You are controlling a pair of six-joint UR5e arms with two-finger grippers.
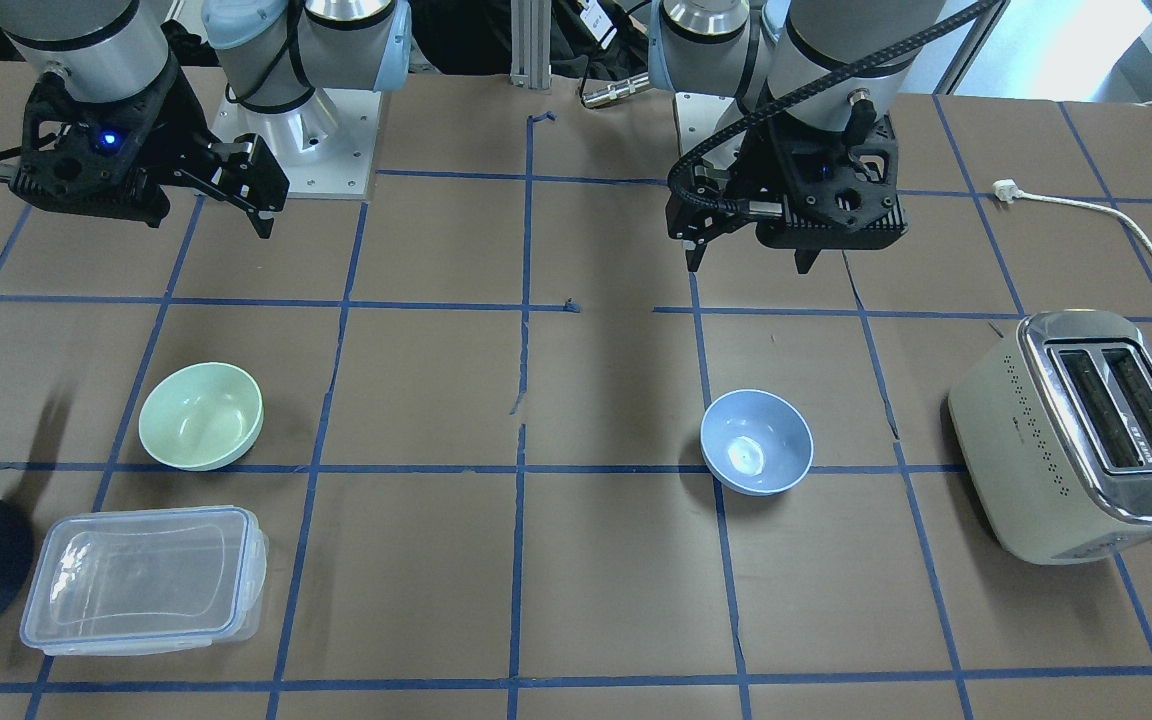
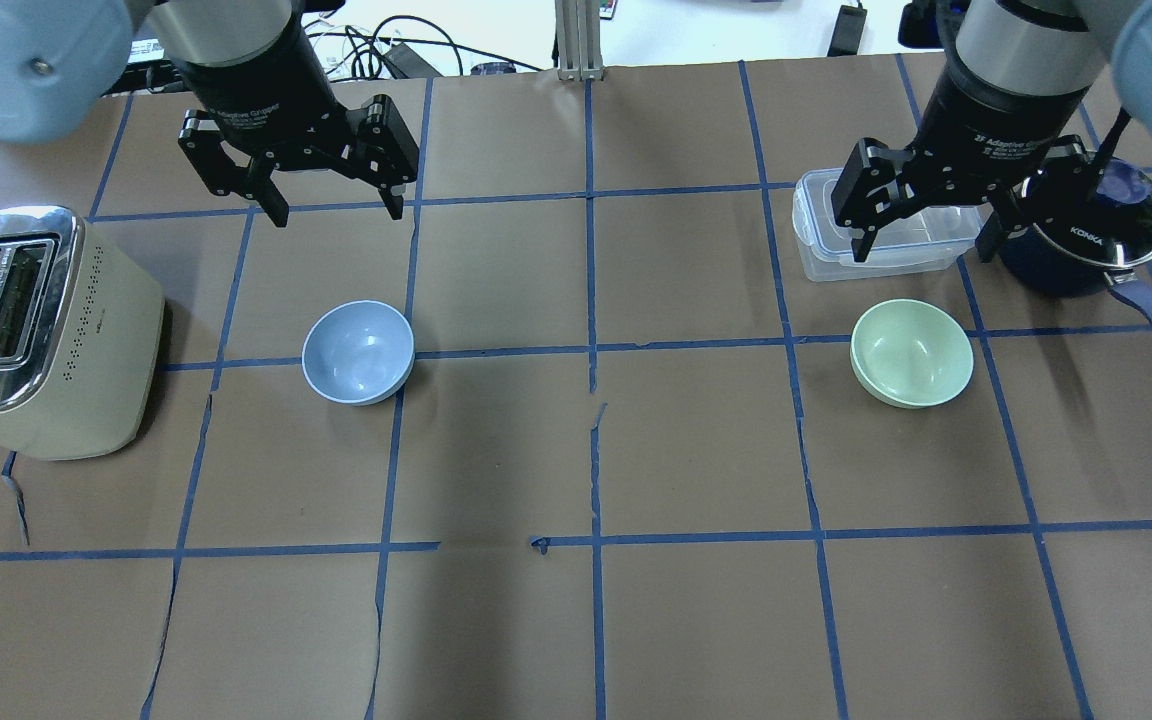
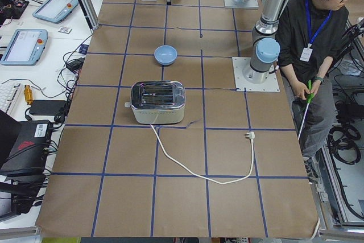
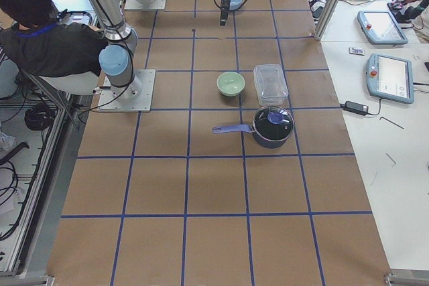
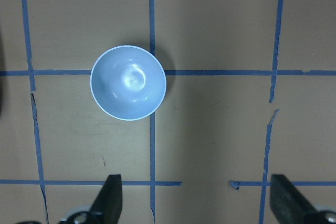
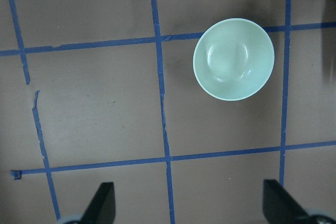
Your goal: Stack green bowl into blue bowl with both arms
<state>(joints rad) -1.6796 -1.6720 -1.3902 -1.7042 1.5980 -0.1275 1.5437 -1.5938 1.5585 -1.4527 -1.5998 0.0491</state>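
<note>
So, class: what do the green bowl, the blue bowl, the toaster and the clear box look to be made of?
The green bowl: probably plastic or melamine, glossy; light glints inside. The blue bowl: likely the same, smooth with a bright highlight. The toaster: cream matt body, metal or plastic, unclear; mirror-bright metal top. The clear box: transparent plastic, table showing through.

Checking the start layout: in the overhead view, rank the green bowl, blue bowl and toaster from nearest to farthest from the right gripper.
1. green bowl, right half, close to the right gripper.
2. blue bowl, left of the centre line.
3. toaster, at the far left edge.
</note>
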